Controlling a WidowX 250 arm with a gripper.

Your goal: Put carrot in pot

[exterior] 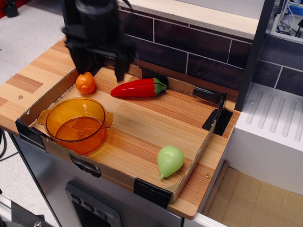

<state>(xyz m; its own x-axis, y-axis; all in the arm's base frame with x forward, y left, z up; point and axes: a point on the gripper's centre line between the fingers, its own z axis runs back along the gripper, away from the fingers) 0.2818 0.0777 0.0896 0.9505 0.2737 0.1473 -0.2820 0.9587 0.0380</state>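
The small orange carrot (85,82) lies at the far left of the cardboard tray, just behind the pot. The translucent orange pot (75,124) sits at the tray's front left, with nothing in it. My black gripper (100,71) hangs open above the tray's back left, blurred by motion. Its left finger (84,63) is right above the carrot and its right finger (120,69) stands behind the red pepper's tip. It holds nothing.
A long red chili pepper (138,88) lies at the back middle of the tray. A pale green pear-shaped toy (170,160) lies at the front right. The low cardboard tray wall (151,189) rings the wooden board. A dark tiled wall (189,47) stands behind.
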